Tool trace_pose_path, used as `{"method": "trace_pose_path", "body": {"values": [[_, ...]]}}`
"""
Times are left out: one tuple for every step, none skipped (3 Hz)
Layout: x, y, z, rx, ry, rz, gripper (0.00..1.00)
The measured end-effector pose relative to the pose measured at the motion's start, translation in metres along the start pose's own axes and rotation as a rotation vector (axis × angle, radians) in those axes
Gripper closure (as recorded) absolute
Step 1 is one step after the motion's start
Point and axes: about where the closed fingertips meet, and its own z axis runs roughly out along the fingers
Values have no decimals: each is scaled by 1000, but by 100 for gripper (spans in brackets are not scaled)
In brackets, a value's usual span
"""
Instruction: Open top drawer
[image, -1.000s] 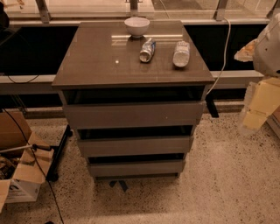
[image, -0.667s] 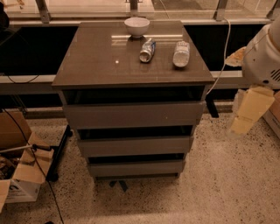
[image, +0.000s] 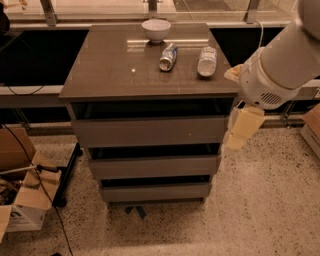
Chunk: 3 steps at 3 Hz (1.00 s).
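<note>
Your end effector (image: 243, 129) hangs at the right end of the top drawer (image: 150, 131), just off the cabinet's right front corner and level with the drawer's front panel. It is fully open, and nothing shows in its hold. The arm (image: 285, 60) reaches in from the upper right, above it.

The drawer lies to the left of the end effector. Its long axis runs left to right across the cabinet, directly under the surface (image: 110, 70), and it looks closed. The front is flat with no handle. The only purchase I can see is the dark slot between the panel's top edge and the underside of the surface, so you will probably have to move left along the panel, hook over that top edge, and then pull straight out toward the camera.

Mind two edges: the surface's front lip overhangs the slot, and the middle drawer (image: 154, 166) sits close below. The bowl (image: 156, 29), can (image: 168, 56) and bottle (image: 207, 61) sit well back on the surface, away from the slot.

The floor (image: 260, 200) in front of the cabinet and to its right is open, which looks like enough room for the pull. A cardboard box (image: 22, 200) stands to the left, well apart from the drawer's path.
</note>
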Motion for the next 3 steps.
{"method": "trace_pose_path", "body": {"values": [[-2,-4,3,10,-8,0,0],[-1,1,7,11,19,8,0],[-7,-9,36,45,5,30,0]]}}
